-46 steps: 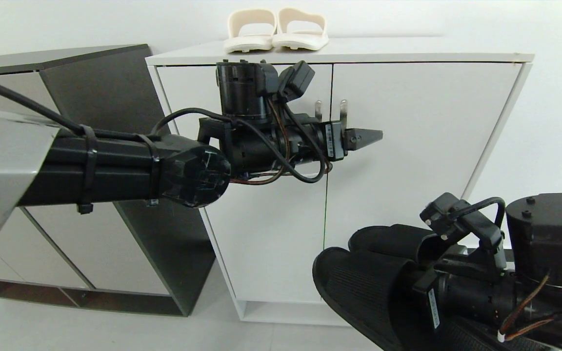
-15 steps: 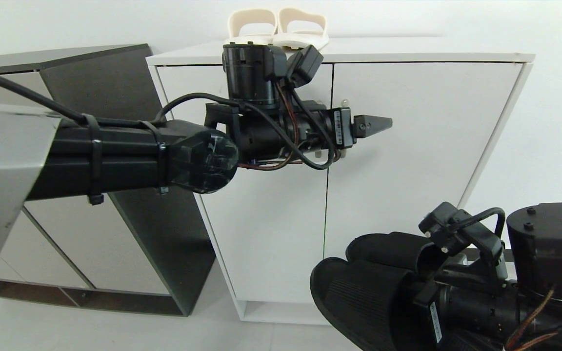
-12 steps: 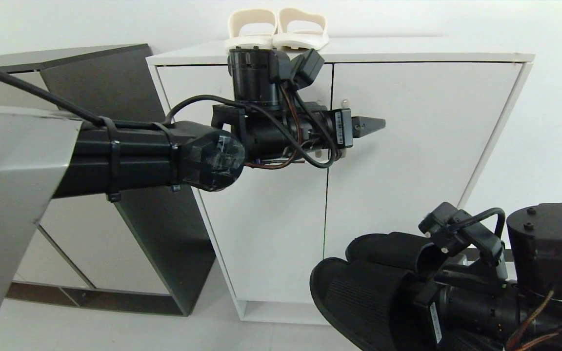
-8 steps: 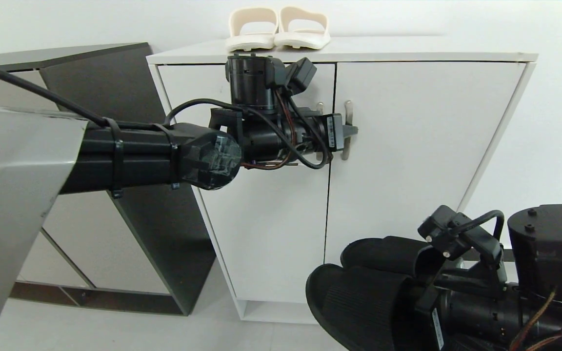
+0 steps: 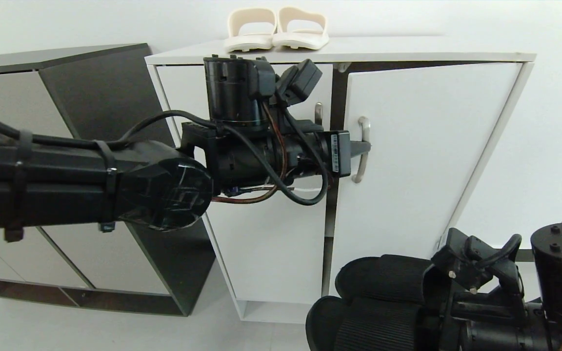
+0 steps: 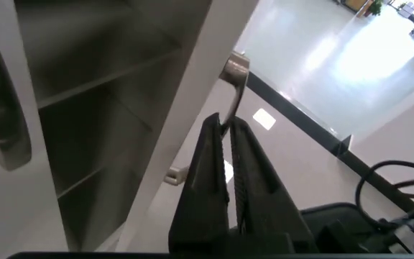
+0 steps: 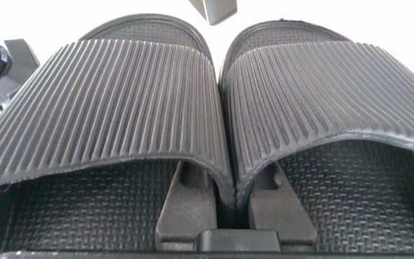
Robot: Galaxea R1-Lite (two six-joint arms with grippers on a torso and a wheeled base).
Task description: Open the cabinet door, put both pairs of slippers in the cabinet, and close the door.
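Two hands engaged: my left hand [image 5: 363, 146] pinches the upright handle [image 5: 365, 126], door [image 5: 427, 146] ajar, hinged rightward; right hand [image 7: 228, 201] clamps black slippers [image 5: 378, 292] low beside the gap [image 5: 335, 146]. I'd swing it wider.

The head camera is looking forward and down from above both arms, taking in the white cabinet [image 5: 422, 146] at middling range. The left wrist camera is riding just behind the left gripper [image 6: 226, 129] and facing along its fingers, close to the door handle [image 6: 234, 72] and the shelves [image 6: 99, 79] inside; the head view is sharing that handle. The right wrist camera is sitting very near the black slippers [image 7: 135, 108], which the head view is also catching low down.
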